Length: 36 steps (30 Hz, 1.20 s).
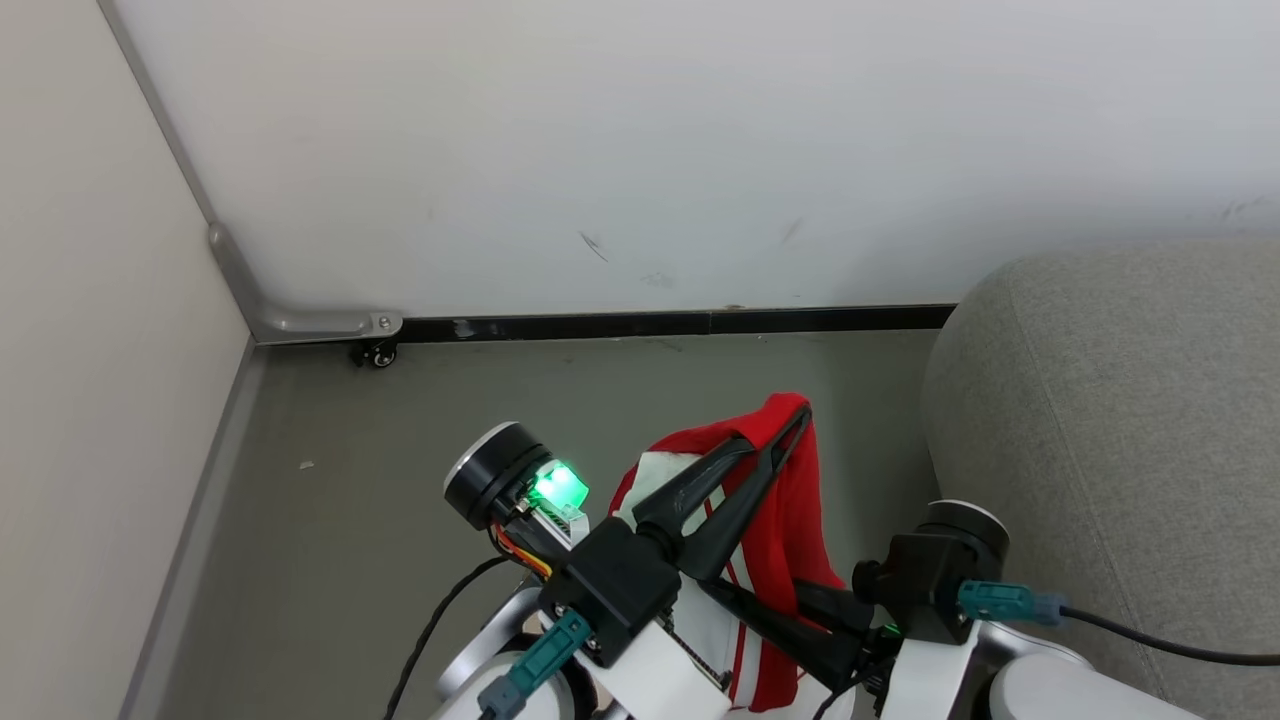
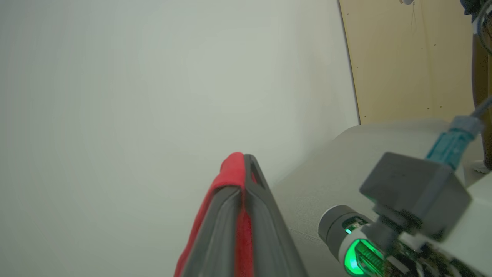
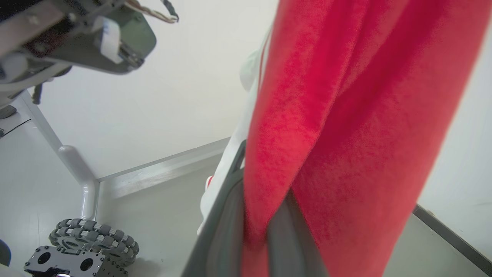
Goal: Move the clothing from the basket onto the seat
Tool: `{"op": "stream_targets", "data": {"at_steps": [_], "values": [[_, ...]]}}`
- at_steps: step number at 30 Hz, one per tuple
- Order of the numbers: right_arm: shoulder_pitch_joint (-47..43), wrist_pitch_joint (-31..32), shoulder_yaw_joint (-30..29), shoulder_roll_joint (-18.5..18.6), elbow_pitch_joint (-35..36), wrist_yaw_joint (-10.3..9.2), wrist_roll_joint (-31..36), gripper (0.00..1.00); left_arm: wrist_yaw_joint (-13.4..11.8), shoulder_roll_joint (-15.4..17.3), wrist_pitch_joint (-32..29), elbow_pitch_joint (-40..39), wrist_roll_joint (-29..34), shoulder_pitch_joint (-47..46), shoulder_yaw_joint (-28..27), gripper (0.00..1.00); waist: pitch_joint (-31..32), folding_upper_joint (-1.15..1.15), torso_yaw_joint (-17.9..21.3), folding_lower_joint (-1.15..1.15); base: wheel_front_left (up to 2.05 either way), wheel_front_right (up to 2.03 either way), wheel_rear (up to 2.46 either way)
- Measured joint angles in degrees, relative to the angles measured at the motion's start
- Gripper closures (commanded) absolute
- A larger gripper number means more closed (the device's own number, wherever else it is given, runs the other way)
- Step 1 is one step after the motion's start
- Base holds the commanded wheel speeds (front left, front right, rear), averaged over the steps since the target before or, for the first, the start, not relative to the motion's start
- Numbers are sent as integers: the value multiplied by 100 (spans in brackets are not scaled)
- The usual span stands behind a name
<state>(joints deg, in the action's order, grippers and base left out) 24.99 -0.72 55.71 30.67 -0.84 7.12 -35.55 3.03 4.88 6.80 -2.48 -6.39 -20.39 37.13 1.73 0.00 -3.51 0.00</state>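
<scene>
– Both of your claws are pinching the clothing right now. Your left gripper is pressing its fingers together over the top fold, so the red cloth is hanging from that tip, well clear of the floor.

– Lower down, your right gripper is pinching the hanging red panel, with cloth sitting between its two fingers. I am reading that as a second hold, so the garment is not swinging or trailing while you are carrying it.

– And where is it hanging against the target? The seat is lying to the right, near the cloth but not touching it, with a strip of floor showing between them.

– So you are holding the garment in the air, left of the cushion and in front of the far wall. I am judging you to be mid-carry: raised, not yet set down.

– You are probably needing a swing to the right next, high enough that the lower hem is clearing the cushion's rounded edge.

– Some white panel is sagging between your two holds. I cannot tell how much is dangling below them.
</scene>
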Motion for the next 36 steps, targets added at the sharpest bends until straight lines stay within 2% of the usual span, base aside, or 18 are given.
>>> {"op": "stream_targets", "data": {"at_steps": [9,16,17,19,21,22,26,36], "values": [[-4,-207,43,2,-108,0,-34,100,-102,140,-135,498,-145,18,-432,100,-38,0,72,0,0,0,0],[-34,-444,-297,53,-176,0,-171,100,-112,221,-225,868,-449,141,-681,100,-52,0,205,0,0,0,0],[-36,-489,-378,56,-198,0,-188,100,-142,241,-229,931,-460,177,-697,94,-52,0,227,0,0,0,0],[-42,-573,-558,59,-267,0,-245,100,-152,247,-248,1026,-556,260,-744,69,-53,0,269,0,0,0,0],[-61,-633,-716,68,-335,0,-298,100,-152,274,-280,1124,-615,322,-759,10,-52,0,309,0,0,0,0],[-80,-654,-776,74,-360,0,-304,100,-152,274,-280,1158,-634,347,-769,0,-50,0,328,0,0,0,0],[-211,-762,-976,108,-494,0,-336,100,-162,303,-279,1296,-709,407,-886,0,-40,0,383,0,0,0,0],[-397,-893,-1543,318,-630,0,-337,100,-478,428,-68,1446,-828,598,-1416,0,25,0,468,0,0,0,0]]}}
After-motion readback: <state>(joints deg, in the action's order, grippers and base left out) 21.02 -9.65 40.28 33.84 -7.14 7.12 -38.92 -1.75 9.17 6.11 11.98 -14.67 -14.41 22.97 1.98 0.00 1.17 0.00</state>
